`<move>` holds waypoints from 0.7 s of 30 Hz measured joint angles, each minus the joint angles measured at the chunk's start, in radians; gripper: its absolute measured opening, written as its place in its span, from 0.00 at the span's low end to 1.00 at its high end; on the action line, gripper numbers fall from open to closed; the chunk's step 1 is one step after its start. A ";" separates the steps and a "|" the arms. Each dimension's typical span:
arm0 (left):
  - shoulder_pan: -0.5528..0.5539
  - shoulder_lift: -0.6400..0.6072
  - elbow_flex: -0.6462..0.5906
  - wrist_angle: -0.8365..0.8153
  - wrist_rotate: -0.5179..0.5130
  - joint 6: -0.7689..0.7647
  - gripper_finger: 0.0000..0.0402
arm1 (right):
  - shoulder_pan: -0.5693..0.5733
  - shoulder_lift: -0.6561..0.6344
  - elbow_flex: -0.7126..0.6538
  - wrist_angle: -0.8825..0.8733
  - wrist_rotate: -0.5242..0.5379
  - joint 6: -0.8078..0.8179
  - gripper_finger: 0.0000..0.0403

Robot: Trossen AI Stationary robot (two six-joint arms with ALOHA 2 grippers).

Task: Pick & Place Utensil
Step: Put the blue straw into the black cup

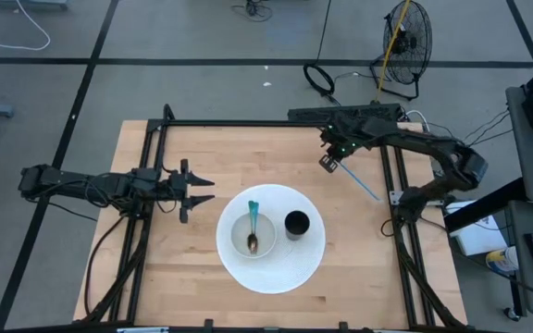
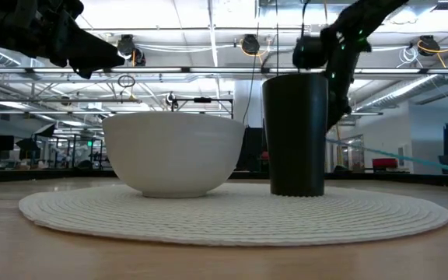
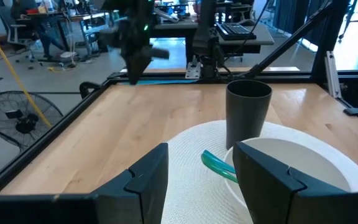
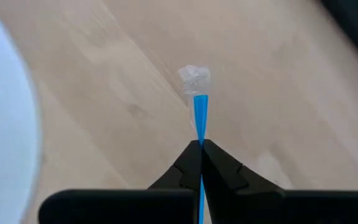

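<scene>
A blue-handled utensil with a clear head is in my right gripper, which is shut on it above the bare wood, right of the far side of the white round mat. On the mat stand a white bowl and a black cup. A teal-handled spoon lies in the bowl, its handle leaning on the rim. My left gripper hovers open just left of the mat, pointing toward the bowl and touching nothing. My right gripper pinches the utensil's blue handle between its two shut fingertips, which point steeply down across it. The clear head sticks out to one side of the tips and the rest of the handle runs back toward the table's right near side. The utensil is lifted off the table, slanting.
A black metal frame borders the wooden table top. Bare wood lies between the mat and the right frame rail, and on the near side of the mat. A fan and cables sit on the floor beyond the far edge.
</scene>
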 joint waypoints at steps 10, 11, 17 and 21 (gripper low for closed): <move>0.001 0.000 0.000 0.003 -0.008 -0.005 0.46 | 0.136 -0.246 0.002 0.173 -0.037 0.000 0.00; 0.001 0.000 0.000 0.003 -0.008 -0.006 0.46 | 0.149 -0.263 0.002 0.193 -0.050 0.000 0.00; 0.001 0.000 0.000 0.003 -0.009 -0.012 0.46 | 0.244 -0.329 0.002 0.292 -0.052 0.000 0.00; 0.001 0.000 0.000 0.003 -0.009 -0.012 0.46 | 0.302 -0.344 0.002 0.354 -0.052 -0.006 0.00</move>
